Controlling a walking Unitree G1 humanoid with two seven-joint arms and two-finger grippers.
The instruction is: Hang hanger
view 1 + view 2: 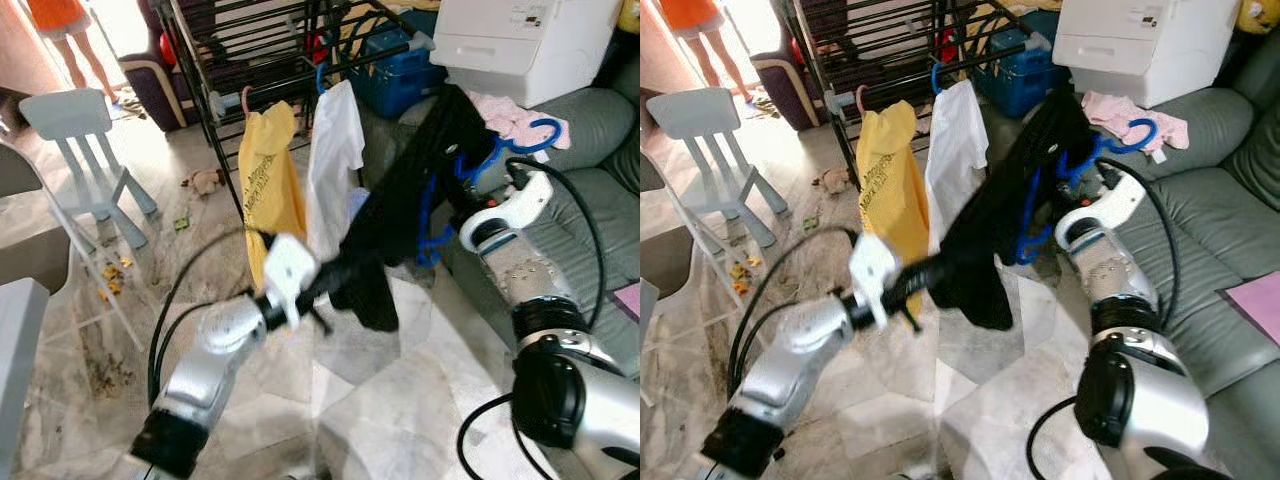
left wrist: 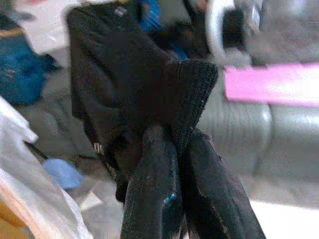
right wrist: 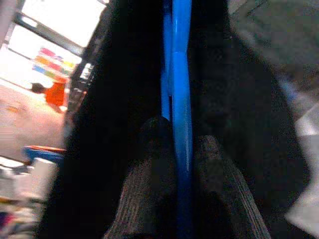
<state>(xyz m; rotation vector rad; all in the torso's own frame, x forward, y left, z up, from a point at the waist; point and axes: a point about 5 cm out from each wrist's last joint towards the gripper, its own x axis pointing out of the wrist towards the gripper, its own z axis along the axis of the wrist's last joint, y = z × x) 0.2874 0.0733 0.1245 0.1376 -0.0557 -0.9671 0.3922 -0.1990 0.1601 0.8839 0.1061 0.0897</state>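
Right end effector (image 3: 172, 164) clamped on blue hanger (image 1: 470, 165) | left end effector (image 2: 182, 154) pinching black garment (image 1: 400, 220) hem | we judge drying rack (image 1: 290, 60) beyond hanger; right arm nearer.

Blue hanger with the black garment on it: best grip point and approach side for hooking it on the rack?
Grip the blue hanger on its bare bar just below the hook, coming from the sofa side. The black garment drapes toward the rack, and the hook must stay free.
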